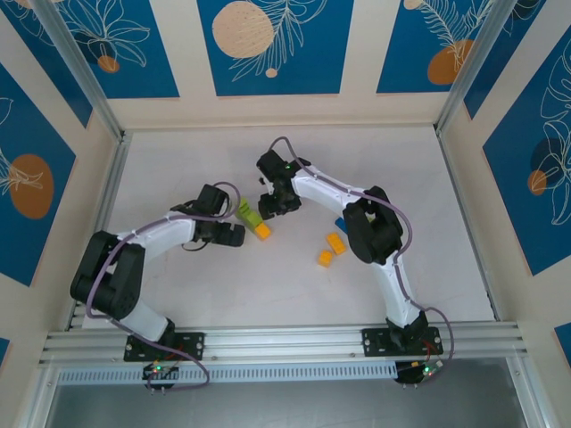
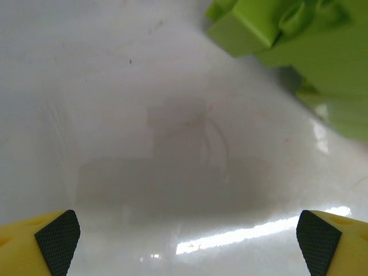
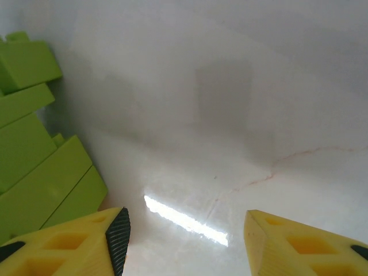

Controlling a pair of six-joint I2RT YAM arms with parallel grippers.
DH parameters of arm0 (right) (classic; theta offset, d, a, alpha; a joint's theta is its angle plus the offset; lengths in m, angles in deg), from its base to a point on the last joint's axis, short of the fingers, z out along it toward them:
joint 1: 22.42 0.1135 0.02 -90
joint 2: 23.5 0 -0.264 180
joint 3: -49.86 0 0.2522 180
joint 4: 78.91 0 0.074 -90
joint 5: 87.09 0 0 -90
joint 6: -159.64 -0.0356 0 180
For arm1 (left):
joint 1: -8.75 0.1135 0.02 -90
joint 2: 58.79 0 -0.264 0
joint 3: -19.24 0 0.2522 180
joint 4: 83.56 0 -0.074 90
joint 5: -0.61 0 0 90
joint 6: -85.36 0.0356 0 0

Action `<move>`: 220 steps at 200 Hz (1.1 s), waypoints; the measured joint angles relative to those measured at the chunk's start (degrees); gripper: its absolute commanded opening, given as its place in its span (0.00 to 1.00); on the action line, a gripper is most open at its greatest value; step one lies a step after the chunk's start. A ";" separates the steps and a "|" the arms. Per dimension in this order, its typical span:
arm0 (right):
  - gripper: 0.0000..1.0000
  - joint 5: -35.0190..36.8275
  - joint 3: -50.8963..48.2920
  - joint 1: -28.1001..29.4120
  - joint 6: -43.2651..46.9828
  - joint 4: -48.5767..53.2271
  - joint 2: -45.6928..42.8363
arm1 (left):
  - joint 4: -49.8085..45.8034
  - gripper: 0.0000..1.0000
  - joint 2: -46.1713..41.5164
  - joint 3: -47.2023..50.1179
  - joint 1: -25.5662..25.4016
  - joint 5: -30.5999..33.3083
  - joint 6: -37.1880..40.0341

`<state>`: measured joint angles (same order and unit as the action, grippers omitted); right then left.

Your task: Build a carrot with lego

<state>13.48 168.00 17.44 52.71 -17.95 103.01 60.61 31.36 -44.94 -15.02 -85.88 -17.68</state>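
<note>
Top external view: the lime green stack (image 1: 248, 212) lay on the white table (image 1: 178, 160) between my two grippers. One orange brick (image 1: 263, 231) sat just beside its near-right corner. A pair of orange bricks (image 1: 335, 242) and a blue brick (image 1: 340, 223) lay well to the right of the stack.
Risk of a shove: the stack sat outside the jaws of my right gripper (image 3: 184, 236), at the outer side of one finger (image 3: 118, 236). I judged that closing or sliding from there would push it aside rather than seize it.
Risk of a split: in the wrist views the green pieces met at uneven angles. I judged that a sideways nudge could break the stack apart.
Risk of a clash: both wrists crowded the same stack, so a careless reach could have knocked one arm against the other.
Left gripper (image 2: 184, 238): jaws stood wide apart with bare table between the pads, gripping nothing. The stack lay ahead and to the right, untouched.
Right gripper: jaws stood partly apart, narrower than the left's, with bare table between them and nothing held. I could not tell whether that finger touched the stack.
Carrot: not yet assembled, with the orange bricks loose on the table.
</note>
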 measured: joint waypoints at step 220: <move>0.70 -9.07 2.19 5.57 9.29 -1.99 -2.99 | -9.94 0.99 -23.08 -0.72 11.50 -4.94 0.09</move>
<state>4.41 170.18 23.01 62.00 -19.94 100.02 50.67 8.28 -45.66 -3.52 -90.82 -17.59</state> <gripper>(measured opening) 0.704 0.994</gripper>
